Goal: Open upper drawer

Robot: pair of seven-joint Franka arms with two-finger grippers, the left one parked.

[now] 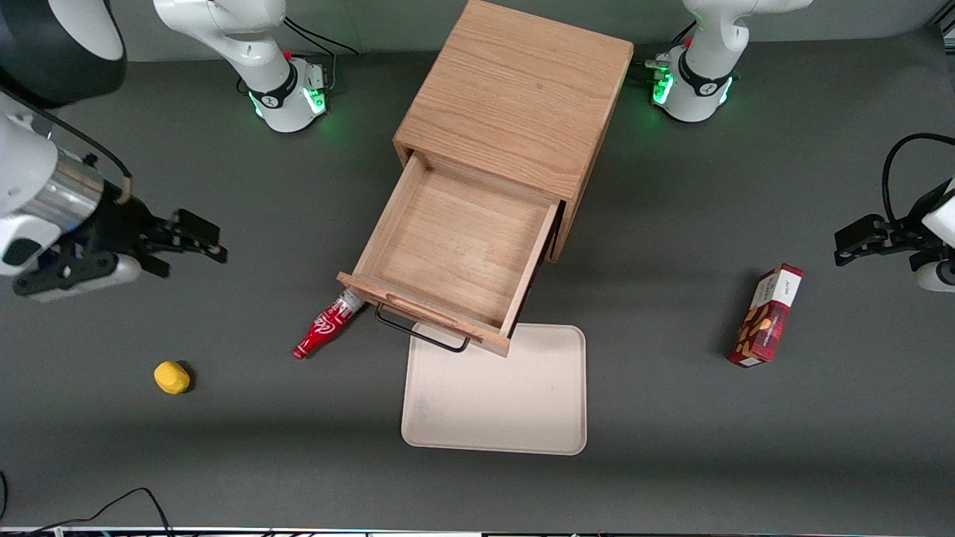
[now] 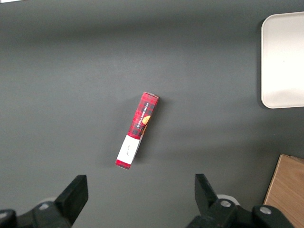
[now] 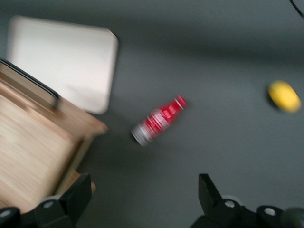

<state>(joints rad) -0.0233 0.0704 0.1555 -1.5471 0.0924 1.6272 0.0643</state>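
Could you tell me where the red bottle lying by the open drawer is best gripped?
Grip the red bottle across its wide body, coming from above: it lies flat with its base end by the drawer front. The gripper is open, empty, off toward the working arm's end.

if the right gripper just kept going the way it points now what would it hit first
Probably the bare table. The open right gripper looks down at dark tabletop, between the red bottle and the yellow object; depth is unclear, so the bottle might be grazed.

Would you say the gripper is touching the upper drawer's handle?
Apart: the front view shows the gripper, open, separated by bare table from the upper drawer.
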